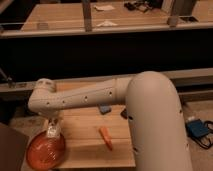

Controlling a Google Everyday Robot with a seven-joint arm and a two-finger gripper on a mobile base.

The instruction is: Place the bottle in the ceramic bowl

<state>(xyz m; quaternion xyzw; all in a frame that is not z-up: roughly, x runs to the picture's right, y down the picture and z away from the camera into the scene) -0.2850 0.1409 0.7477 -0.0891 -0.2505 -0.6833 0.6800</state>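
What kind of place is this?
Likely a lab or office workspace: a wooden table, a wooden counter behind, a blue device on the floor. The gripper hangs at the edge of the ceramic bowl.

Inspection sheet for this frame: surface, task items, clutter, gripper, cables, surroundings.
Surface: wooden table under the arm.
Job's things: bottle at the gripper, over the ceramic bowl at its far rim; not resting inside.
Clutter: orange carrot-shaped object mid-table; small blue-grey object further back.
Gripper: above the bowl's rim, at the table's left end.
Cables: dark cable by a blue device on the floor, right.
Surroundings: wooden benches behind, papers on top.
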